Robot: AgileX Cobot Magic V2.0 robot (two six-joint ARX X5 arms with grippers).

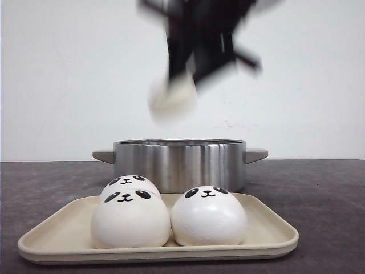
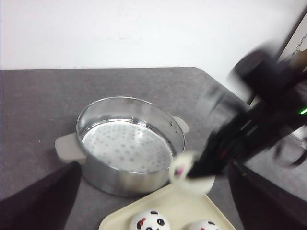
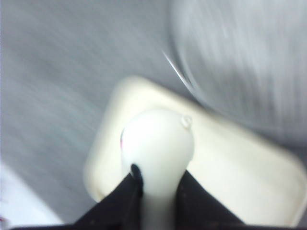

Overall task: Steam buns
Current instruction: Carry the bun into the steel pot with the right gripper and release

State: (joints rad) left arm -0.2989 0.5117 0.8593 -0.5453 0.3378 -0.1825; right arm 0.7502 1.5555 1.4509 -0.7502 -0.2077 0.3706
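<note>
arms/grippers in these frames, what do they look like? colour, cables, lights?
Both look black. The right gripper has dark tapered fingers. The right arm is a blurred black, angular body with one small green light and thin dark cable-like loops near it. The left gripper shows only as dark finger edges.

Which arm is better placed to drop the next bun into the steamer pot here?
The right. Its tool is shut on a bun, held in the air over the tray's edge beside the steamer pot, which is empty inside. The left tool holds nothing in view; three buns remain on the tray.
</note>
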